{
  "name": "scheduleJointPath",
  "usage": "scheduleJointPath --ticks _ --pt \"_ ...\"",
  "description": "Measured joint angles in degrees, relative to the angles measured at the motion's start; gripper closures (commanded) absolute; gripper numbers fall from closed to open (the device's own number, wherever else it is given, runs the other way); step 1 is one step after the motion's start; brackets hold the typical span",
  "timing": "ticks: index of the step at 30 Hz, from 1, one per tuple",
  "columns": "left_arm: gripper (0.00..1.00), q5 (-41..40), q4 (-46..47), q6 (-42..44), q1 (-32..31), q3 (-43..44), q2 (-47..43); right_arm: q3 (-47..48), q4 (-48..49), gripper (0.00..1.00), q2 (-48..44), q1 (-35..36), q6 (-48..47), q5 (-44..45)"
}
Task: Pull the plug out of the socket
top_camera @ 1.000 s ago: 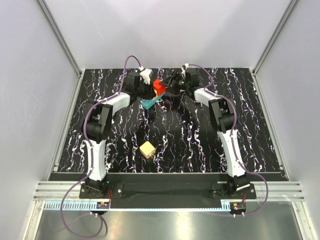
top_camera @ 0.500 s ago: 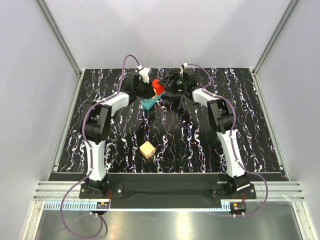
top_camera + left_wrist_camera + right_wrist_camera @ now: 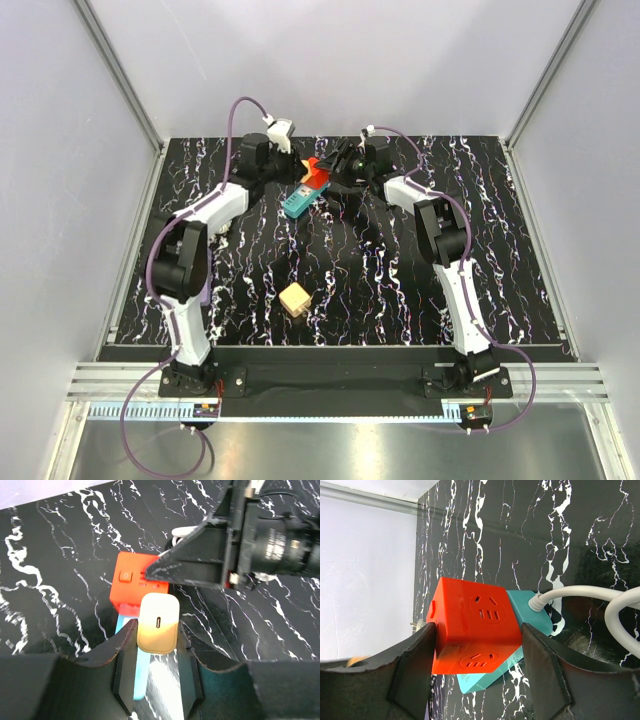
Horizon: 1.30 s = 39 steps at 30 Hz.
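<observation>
Pale yellow charger (image 3: 158, 621) drawn upward
We see the left claw (image 3: 157, 626) clenched on it, pulled back since a second ago. The right claw (image 3: 479, 630) grips the orange cube adapter (image 3: 475, 625) on the teal power strip (image 3: 296, 201), far across the desk (image 3: 400, 280).

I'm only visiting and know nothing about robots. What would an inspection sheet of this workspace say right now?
Surface: black table with white marbling.
Job's things: teal socket at the far middle, with an orange cube that has outlets sitting at its end. Pale yellow plug is beside the cube; whether it is out cannot be told.
Clutter: one wooden block near the middle.
Grippers: left gripper has its fingers clamped on the plug. Right gripper has its fingers on both sides of the cube.
Cables: white cord leaves the socket; purple cables run along both arms.
Surroundings: plain grey walls.
</observation>
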Motion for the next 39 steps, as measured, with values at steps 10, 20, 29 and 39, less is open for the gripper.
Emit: scheduleJointPath --ticks 10,20,29,39 --pt "1.00 -2.7 -0.9 -3.5 0.0 -15.1 -19.9 0.1 0.0 0.58 0.0 0.0 0.0 0.0" --pt "1.00 -2.3 -7.3 -13.3 -4.1 -29.0 -36.5 -0.7 -0.2 0.25 -0.8 0.1 -0.9 -0.4" --pt "1.00 -2.3 -10.9 -17.4 -14.7 -34.9 -41.0 -3.5 -0.4 0.00 -2.2 0.1 -2.7 -0.2" --pt "1.00 -2.3 -11.0 -17.8 -17.6 -34.9 -35.2 -12.4 -0.1 0.00 -8.8 -0.2 -5.3 -0.3"
